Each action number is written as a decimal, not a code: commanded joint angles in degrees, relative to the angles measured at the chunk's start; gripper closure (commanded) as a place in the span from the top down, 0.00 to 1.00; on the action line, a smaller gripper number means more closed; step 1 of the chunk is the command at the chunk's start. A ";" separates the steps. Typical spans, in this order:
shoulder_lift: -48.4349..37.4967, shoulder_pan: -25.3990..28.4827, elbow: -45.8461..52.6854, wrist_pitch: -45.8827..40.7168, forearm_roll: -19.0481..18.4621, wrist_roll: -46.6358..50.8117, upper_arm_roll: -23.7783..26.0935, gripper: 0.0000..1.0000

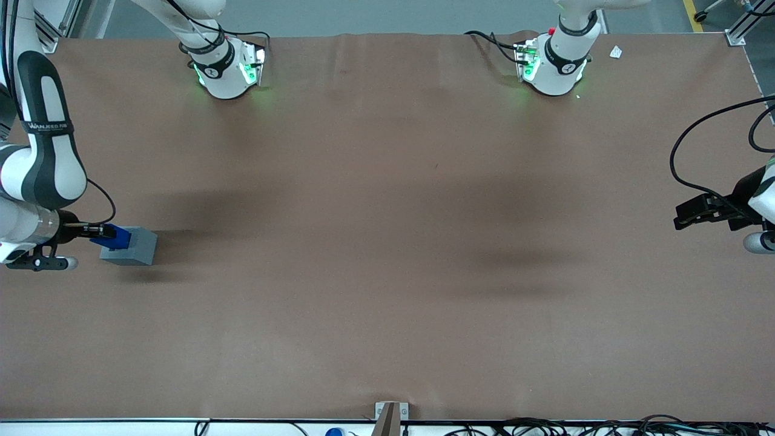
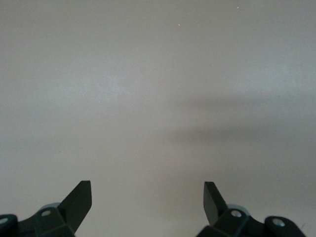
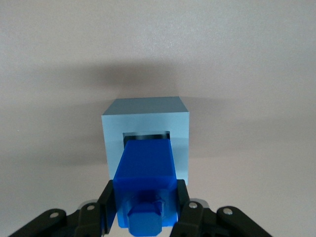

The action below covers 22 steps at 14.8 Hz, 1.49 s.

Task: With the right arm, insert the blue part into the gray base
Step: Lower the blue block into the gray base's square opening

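Note:
The gray base (image 1: 129,246) sits on the brown table at the working arm's end; it also shows in the right wrist view (image 3: 146,132) with its square recess facing the camera. The blue part (image 1: 115,237) is held upright against the base. In the right wrist view the blue part (image 3: 146,182) has its leading end at the mouth of the recess and its stud toward the camera. My gripper (image 1: 104,232) is shut on the blue part, one black finger (image 3: 106,207) pressed on each side of it (image 3: 144,205).
The brown table cover (image 1: 387,242) spreads wide toward the parked arm's end. Two white arm bases (image 1: 227,69) stand along the table's edge farthest from the front camera. A small metal bracket (image 1: 390,415) sits at the edge nearest the camera.

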 commanded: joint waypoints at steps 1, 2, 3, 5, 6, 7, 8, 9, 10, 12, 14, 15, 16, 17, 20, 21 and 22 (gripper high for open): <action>-0.37 -1.07 -0.66 0.22 0.03 0.73 0.99 0.16; -0.37 -0.99 -0.66 0.22 0.03 0.73 1.08 0.16; -0.37 -0.99 -0.66 0.22 0.03 0.73 1.08 0.16; -0.37 -0.99 -0.74 0.22 0.03 0.73 1.08 0.16; -0.37 -0.99 -0.66 0.22 0.03 0.73 1.08 0.16; -0.29 -0.99 -0.66 0.40 0.03 0.73 1.08 0.16; -0.02 -1.07 -0.66 0.40 0.03 0.73 1.08 0.16; 0.15 -1.08 -0.66 0.48 0.03 0.73 1.08 0.16; 0.24 -1.08 -0.66 0.49 0.03 0.73 1.08 0.16; 0.24 -0.99 -0.66 0.40 0.73 0.73 1.08 0.16; 0.24 -0.99 -0.66 0.40 0.82 0.73 1.08 0.16; 0.33 -0.99 -0.74 0.31 0.82 0.73 1.08 0.16; 0.50 -0.99 -0.74 0.31 0.82 0.73 1.08 0.16; 0.68 -0.99 -0.74 0.31 0.82 0.73 1.08 0.16; 0.86 -1.08 -0.74 0.40 0.82 0.73 1.08 0.16; 0.94 -1.08 -0.74 0.40 0.82 0.73 1.08 0.16; 1.12 -1.08 -0.74 0.40 0.82 0.73 1.08 0.16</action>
